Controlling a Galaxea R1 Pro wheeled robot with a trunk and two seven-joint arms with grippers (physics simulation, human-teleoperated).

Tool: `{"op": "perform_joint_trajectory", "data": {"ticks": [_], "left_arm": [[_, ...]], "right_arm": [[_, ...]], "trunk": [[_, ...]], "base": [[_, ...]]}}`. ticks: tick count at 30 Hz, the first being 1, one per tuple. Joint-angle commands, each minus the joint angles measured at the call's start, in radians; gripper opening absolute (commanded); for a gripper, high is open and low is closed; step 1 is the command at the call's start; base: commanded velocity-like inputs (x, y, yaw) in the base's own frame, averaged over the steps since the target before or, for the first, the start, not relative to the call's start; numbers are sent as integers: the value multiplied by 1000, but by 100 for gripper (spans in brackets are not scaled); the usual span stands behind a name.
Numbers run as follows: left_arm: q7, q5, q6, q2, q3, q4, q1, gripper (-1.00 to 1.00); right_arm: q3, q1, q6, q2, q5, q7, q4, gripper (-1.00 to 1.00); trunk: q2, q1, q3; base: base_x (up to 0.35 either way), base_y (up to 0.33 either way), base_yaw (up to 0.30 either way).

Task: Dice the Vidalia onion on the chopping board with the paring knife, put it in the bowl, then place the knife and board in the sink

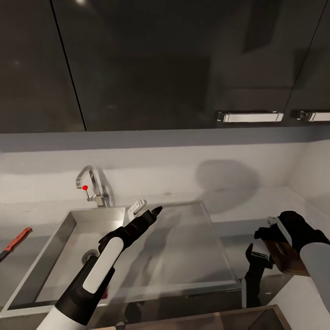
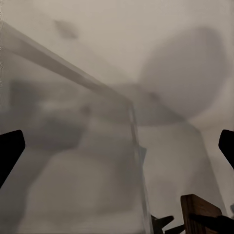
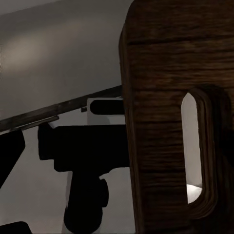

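Late stage, by my judgement: the right gripper (image 1: 275,238) is open at the dark brown wooden chopping board with handle slot (image 1: 286,257), just right of the rectangular stainless-steel sink (image 1: 59,233). Red-handled paring knife (image 1: 15,243) lies on the glossy grey countertop (image 1: 256,206), not yet binned. Left gripper (image 1: 153,213) spread, empty, over the drainboard. Dark glossy wall cabinets (image 1: 183,64) above.

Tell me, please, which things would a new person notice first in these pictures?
First, the steel sink with its bent tap and red knob, low in the head view. Then the right pincer at the right, open at the dark chopping board's slotted end. The red-handled paring knife lies on the countertop left of the sink.
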Motion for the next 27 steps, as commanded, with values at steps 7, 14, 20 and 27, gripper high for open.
{"op": "perform_joint_trajectory", "data": {"ticks": [7, 14, 20, 27], "left_arm": [[9, 10, 1, 0, 0, -2, -1, 100], [9, 10, 1, 0, 0, -3, -1, 100], [9, 10, 1, 0, 0, -3, -1, 100], [9, 10, 1, 0, 0, -3, -1, 100]], "right_arm": [[-3, -1, 4, 0, 5, 6, -1, 100], [-4, -1, 4, 0, 5, 6, -1, 100], [-3, -1, 4, 0, 5, 17, -1, 100], [-4, -1, 4, 0, 5, 19, -1, 100]], "trunk": [[-2, 1, -8], [-2, 1, -9], [-2, 1, -17], [-2, 1, -27]], "base": [[0, 0, 30], [0, 0, 3], [0, 0, 0], [0, 0, 0]]}}
